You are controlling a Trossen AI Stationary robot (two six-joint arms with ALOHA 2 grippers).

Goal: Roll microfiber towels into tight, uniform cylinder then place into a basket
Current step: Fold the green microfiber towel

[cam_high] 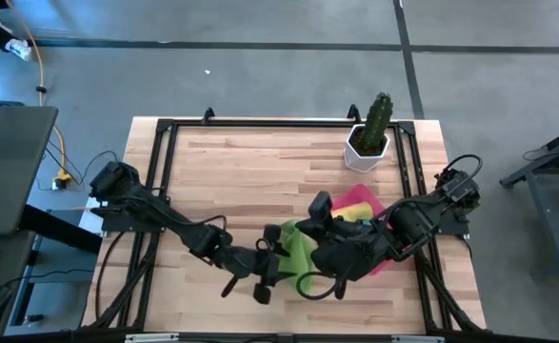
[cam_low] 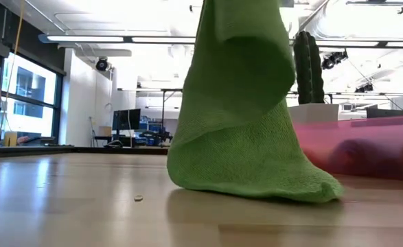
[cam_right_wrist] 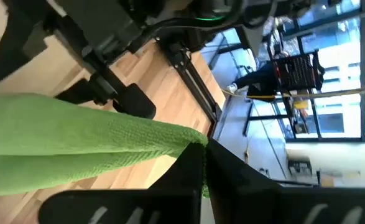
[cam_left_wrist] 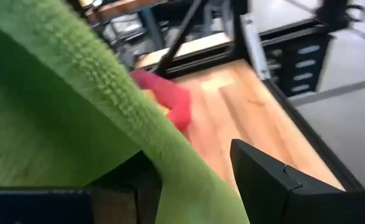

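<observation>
Right tool (cam_right_wrist: 201, 155) pinches the green towel (cam_low: 242, 137); left tool (cam_left_wrist: 194, 186) gapes. If that pinch slips, it flops onto the bench (cam_low: 64, 206).

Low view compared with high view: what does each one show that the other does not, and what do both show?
Only the low view shows the green towel's bottom edge resting on the table while the rest hangs lifted. Only the high view shows both arms meeting at it, the left gripper and right gripper, and a yellow towel in the basket. Both show the towel, basket and cactus pot.
</observation>
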